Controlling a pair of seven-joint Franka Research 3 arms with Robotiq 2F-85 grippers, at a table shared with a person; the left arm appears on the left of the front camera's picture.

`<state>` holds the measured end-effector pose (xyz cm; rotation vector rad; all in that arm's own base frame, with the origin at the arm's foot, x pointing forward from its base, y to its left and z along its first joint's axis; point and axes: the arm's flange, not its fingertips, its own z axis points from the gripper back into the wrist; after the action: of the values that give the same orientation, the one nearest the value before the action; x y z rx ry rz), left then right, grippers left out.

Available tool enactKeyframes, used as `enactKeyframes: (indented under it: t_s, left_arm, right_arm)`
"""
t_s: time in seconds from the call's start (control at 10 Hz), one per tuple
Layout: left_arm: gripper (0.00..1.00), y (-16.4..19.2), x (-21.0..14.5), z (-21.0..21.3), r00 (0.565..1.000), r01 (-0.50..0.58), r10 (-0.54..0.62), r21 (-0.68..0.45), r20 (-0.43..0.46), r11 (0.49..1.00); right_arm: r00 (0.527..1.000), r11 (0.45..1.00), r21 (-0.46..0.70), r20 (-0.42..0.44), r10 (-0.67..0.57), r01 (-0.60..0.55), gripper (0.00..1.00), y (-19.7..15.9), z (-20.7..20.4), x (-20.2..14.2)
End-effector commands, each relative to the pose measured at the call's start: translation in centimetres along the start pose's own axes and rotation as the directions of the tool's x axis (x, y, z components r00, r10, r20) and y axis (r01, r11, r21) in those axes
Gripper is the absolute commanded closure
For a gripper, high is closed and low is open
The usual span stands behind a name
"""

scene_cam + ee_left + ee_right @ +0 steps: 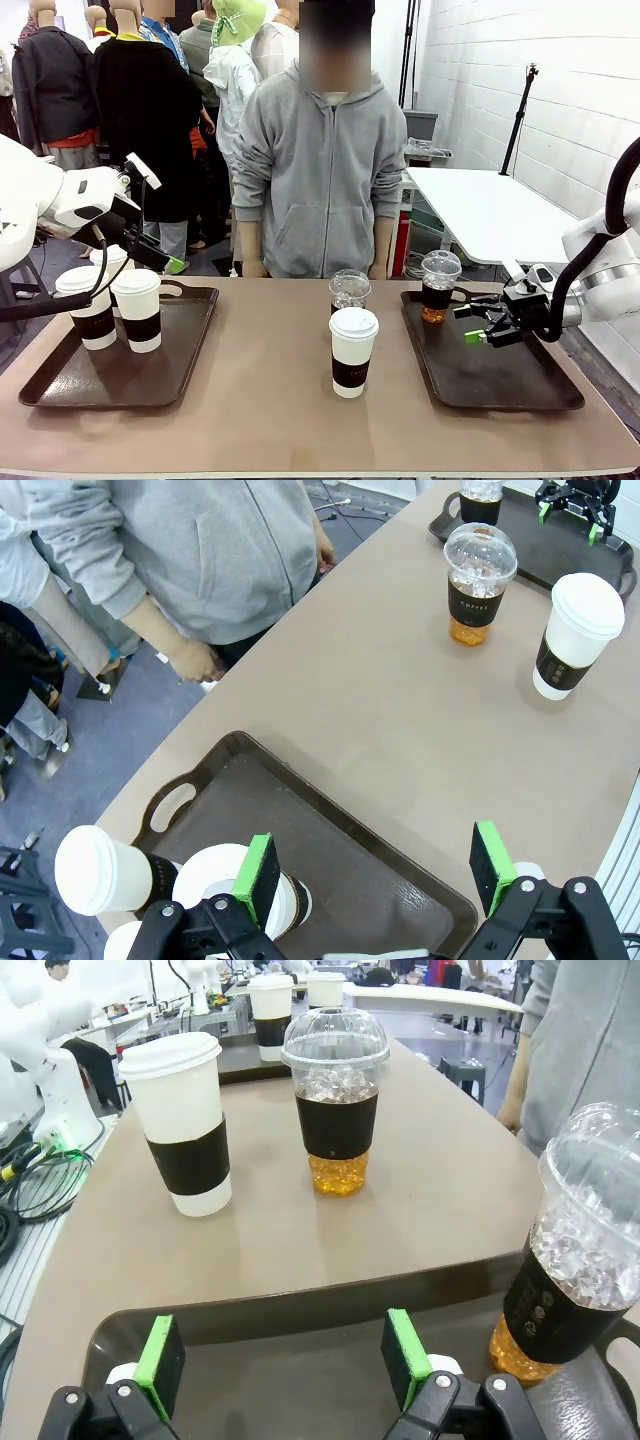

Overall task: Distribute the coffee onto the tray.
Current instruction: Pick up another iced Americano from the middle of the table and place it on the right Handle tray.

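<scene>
Three white lidded coffee cups with dark sleeves (137,308) stand on the left tray (190,340). My left gripper (165,260) hangs open just above and behind them; in the left wrist view the left gripper (375,875) holds nothing, with two cups (100,870) beneath its fingers. In the middle of the table stand another white cup (353,350) and a clear dome-lidded cup (349,292) of amber drink. A second clear cup (440,285) stands on the right tray (500,385). My right gripper (480,325) is open and empty beside it, low over the tray (300,1305), with that cup (580,1260) to its left in the front view.
A person in a grey hoodie (320,170) stands at the far edge, hands down by the table. Bare tabletop (270,400) lies between the two trays. A white table (490,210) stands behind at the right.
</scene>
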<state>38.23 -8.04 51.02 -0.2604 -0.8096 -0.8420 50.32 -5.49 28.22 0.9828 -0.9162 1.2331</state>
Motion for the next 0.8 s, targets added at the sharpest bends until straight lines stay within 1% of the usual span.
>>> enactKeyframes:
  t_s: [0.0, 0.2, 0.4, 0.7]
  left_arm:
    - [0.0, 0.3, -0.1, -0.1, 1.0, 0.003, -0.003, -0.005, 0.004, 1.0]
    - [0.0, 0.3, -0.1, -0.1, 1.0, 0.003, -0.003, -0.005, 0.004, 1.0]
    - [0.0, 0.3, -0.1, -0.1, 1.0, 0.003, -0.003, -0.005, 0.004, 1.0]
    - [0.0, 0.3, -0.1, -0.1, 1.0, 0.003, -0.003, -0.005, 0.004, 1.0]
  right_arm:
    - [1.0, 1.0, 0.002, -0.003, -0.005, 0.005, 0.0, -0.1, 0.0, 0.1]
    - [1.0, 1.0, 0.0, 0.0, 0.0, 0.0, 0.0, 0.0, 0.0, 0.0]
    - [1.0, 1.0, -0.013, 0.012, 0.0, 0.0, 0.0, 0.1, -1.3, 1.2]
    - [1.0, 1.0, 0.011, 0.0, 0.017, -0.017, 0.0, -0.1, -3.2, 2.8]
